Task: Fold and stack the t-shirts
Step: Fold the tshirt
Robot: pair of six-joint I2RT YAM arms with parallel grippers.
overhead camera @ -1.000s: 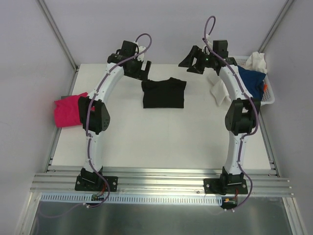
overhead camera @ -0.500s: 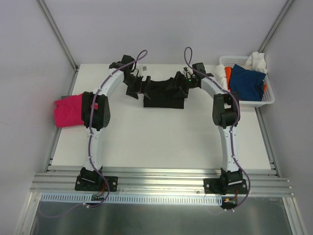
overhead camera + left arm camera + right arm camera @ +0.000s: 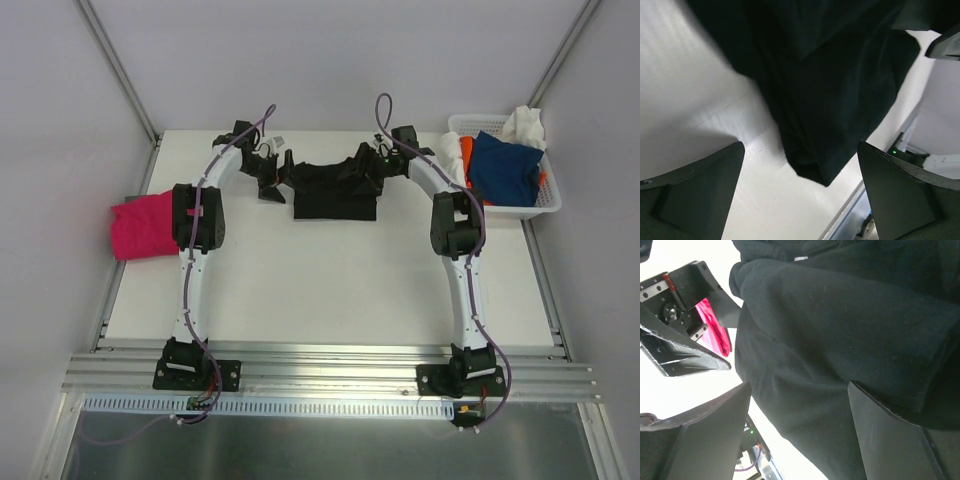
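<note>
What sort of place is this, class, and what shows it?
Probably a lab robot test cell: two arms bolted to a metal rail, plain panel walls round the white table, a basket of t-shirts.

The white table point(image 3: 330, 290) bears a black t-shirt point(image 3: 335, 195), pink t-shirt point(image 3: 140, 228) and basket point(image 3: 548, 206).

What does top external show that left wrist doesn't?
Only top external: the magenta t-shirt at the left edge of the table; the white basket at far right holding a blue t-shirt, orange cloth and white cloth. Only left wrist: a close-up of the black t-shirt, its folded edge between the open fingers of the left claw. Both: black t-shirt, left claw, white table.
</note>
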